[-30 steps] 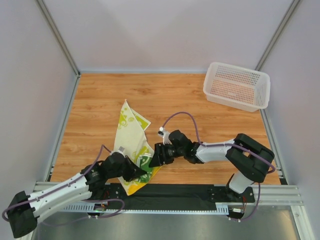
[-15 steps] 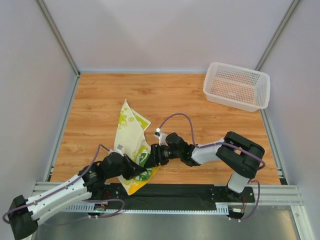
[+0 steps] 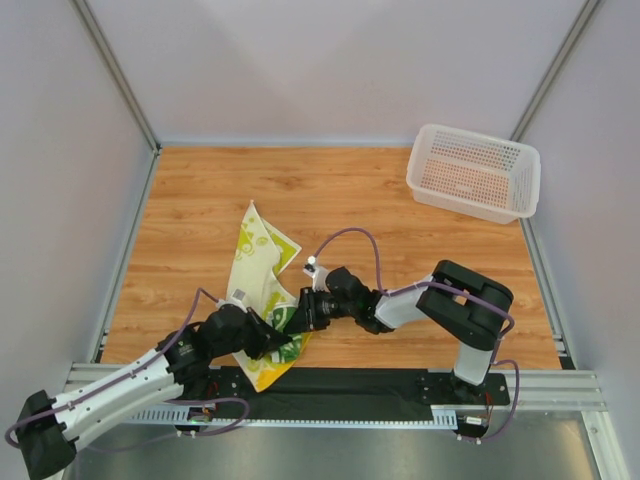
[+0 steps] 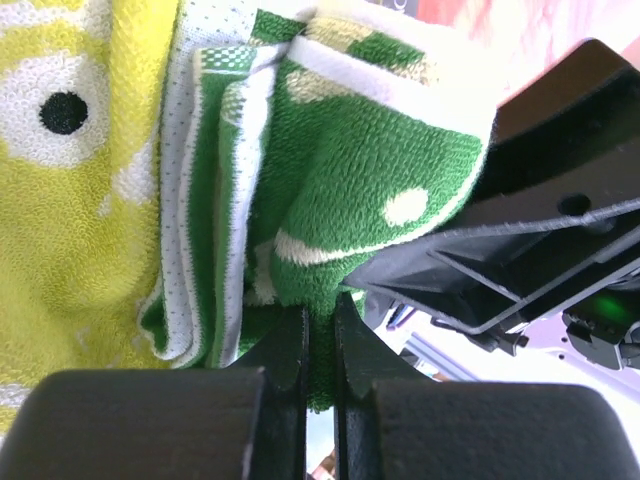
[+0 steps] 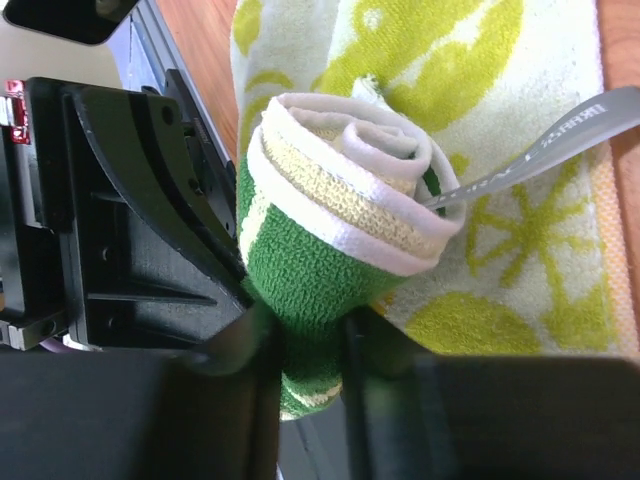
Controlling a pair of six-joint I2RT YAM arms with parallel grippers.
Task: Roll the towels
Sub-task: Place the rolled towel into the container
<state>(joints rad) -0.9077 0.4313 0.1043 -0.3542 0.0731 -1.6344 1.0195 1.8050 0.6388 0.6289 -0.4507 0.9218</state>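
A cream-yellow towel (image 3: 255,262) with lime-green patterns lies near the table's front edge, its far part flat. On its near part lies another towel, wound into a roll (image 3: 283,318) with green terry outside. The spiral of that roll (image 5: 340,210) shows clearly in the right wrist view. My left gripper (image 3: 288,347) is shut on a green fold of the roll (image 4: 370,170), pinched between its fingertips (image 4: 320,315). From the right, my right gripper (image 3: 300,312) is shut on the roll's end, green cloth squeezed between its fingers (image 5: 310,330). The two grippers stand almost touching. The green roll is a second towel.
A white perforated basket (image 3: 472,172) stands at the back right corner. A grey label ribbon (image 5: 560,135) sticks out of the roll. The black base rail (image 3: 350,385) runs just below the towel's near edge. Walls close in the table left, right and behind.
My right gripper has moved left up to the roll and closed on its end. The left gripper has kept its hold and barely shifted.
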